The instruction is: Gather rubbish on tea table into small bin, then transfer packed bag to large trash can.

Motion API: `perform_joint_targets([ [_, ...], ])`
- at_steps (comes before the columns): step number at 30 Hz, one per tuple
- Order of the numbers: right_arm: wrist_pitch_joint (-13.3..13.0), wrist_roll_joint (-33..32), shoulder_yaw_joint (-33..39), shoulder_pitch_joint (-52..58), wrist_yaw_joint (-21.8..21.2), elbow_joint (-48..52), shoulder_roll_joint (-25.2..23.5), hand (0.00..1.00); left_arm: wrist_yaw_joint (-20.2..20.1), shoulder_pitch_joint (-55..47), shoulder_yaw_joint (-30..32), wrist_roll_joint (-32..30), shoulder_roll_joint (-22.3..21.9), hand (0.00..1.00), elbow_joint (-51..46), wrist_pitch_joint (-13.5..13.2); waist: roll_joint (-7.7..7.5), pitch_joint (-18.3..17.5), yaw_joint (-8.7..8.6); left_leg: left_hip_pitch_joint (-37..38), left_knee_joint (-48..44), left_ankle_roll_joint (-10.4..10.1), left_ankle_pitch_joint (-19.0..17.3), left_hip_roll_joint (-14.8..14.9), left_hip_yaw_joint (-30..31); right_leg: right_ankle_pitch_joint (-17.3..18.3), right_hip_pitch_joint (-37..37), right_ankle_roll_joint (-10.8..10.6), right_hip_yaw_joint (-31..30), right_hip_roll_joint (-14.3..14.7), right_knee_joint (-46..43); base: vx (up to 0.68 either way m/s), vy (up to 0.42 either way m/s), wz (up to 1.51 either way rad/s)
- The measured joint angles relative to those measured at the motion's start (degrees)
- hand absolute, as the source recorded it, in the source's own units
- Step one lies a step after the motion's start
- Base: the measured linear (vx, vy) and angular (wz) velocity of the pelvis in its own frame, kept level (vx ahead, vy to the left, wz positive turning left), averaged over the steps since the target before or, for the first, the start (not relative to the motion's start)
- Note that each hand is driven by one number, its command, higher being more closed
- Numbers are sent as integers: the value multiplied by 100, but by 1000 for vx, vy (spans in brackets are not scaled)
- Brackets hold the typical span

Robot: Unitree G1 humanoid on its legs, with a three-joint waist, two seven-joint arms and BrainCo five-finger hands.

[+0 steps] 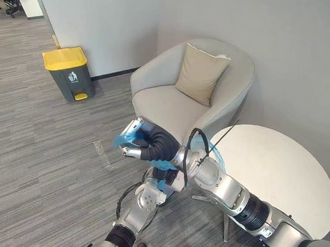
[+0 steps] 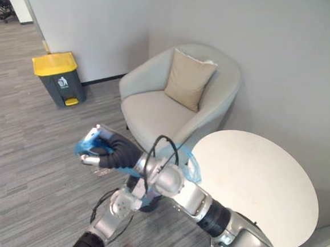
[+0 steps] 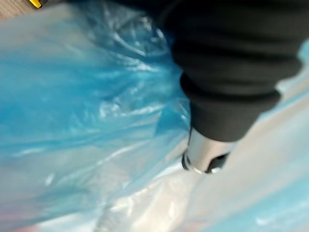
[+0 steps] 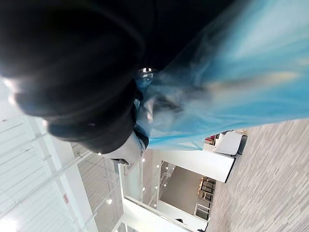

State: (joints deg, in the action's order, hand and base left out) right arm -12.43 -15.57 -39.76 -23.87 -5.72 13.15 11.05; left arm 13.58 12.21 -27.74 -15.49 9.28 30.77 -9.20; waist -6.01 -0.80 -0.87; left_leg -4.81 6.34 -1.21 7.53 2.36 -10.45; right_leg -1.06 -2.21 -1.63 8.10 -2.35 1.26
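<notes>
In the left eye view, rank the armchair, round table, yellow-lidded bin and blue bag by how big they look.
1. Armchair and round table: too alike to rank.
2. Yellow-lidded bin, though farther away.
3. Blue bag, partly hidden.

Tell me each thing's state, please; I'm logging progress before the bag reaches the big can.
blue rubbish bag: held in the air
right hand: curled shut on the bag
left hand: close against the bag
large trash can: upright, yellow lid shut
cushion: propped against the back of the armchair
</notes>
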Motion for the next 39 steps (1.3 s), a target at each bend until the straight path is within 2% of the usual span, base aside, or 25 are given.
perform_joint_targets([
  [5,-61,-8,11,261,-43,-1,1,100,-8,-2,-15,225,2,100,43,3,0,0,-8,25,0,0,-1,0,1,0,10,0,1,-1,0,0,0,0],
  [9,-108,237,59,515,-57,-51,15,100,-10,-18,20,321,-2,100,41,1,0,1,-8,40,1,-40,-30,-1,5,19,10,0,3,-2,-3,0,0,0],
  [10,-109,383,104,645,-60,-72,23,0,-13,-73,154,356,-30,100,40,1,0,1,-8,39,1,-41,-31,0,5,37,8,-18,4,-3,-5,0,0,0],
  [12,-112,486,151,815,-64,-109,71,0,-12,-173,339,442,-54,100,24,0,0,1,-8,39,1,-41,-31,0,8,59,8,-47,9,-4,-7,0,0,0],
  [22,-118,1854,744,1493,103,-761,520,0,-29,-646,880,738,15,100,-452,-5,-3,29,-4,-16,0,-1,-3,-16,72,57,20,-37,73,-17,-5,0,0,3],
  [28,-126,2830,1281,1791,473,-956,621,0,-46,-922,1108,887,57,100,-735,-12,20,51,5,-16,0,1,-3,-25,106,59,34,-32,101,-21,-5,0,0,1],
  [30,-137,3238,1559,1975,752,-955,659,0,-57,-1081,1198,887,71,100,-816,-13,47,71,8,-16,0,-1,-7,-28,111,63,35,-35,106,-24,-6,0,0,0],
  [34,-162,3618,1955,2280,1125,-942,588,0,-144,-1272,1347,893,60,100,-859,-13,76,90,9,-13,0,-42,-37,-26,112,85,37,-52,108,-24,-6,0,0,0],
  [36,-167,3803,2293,2522,1264,-941,322,0,-149,-1434,1511,904,-1,100,-881,-18,101,108,8,-12,0,-45,-39,-26,112,90,35,-55,109,-24,-5,0,0,0],
  [38,-166,3796,2490,2680,1317,-948,152,0,-150,-1538,1666,999,-84,100,-880,-19,117,118,6,-12,0,-46,-43,-26,112,95,35,-51,111,-25,-4,4,0,2],
  [39,-162,3659,2742,2821,1324,-1074,-91,0,-150,-1689,1881,1158,-143,100,-861,-17,157,147,-15,-10,0,-48,-44,-37,133,125,52,-73,136,-29,-5,14,2,5],
])
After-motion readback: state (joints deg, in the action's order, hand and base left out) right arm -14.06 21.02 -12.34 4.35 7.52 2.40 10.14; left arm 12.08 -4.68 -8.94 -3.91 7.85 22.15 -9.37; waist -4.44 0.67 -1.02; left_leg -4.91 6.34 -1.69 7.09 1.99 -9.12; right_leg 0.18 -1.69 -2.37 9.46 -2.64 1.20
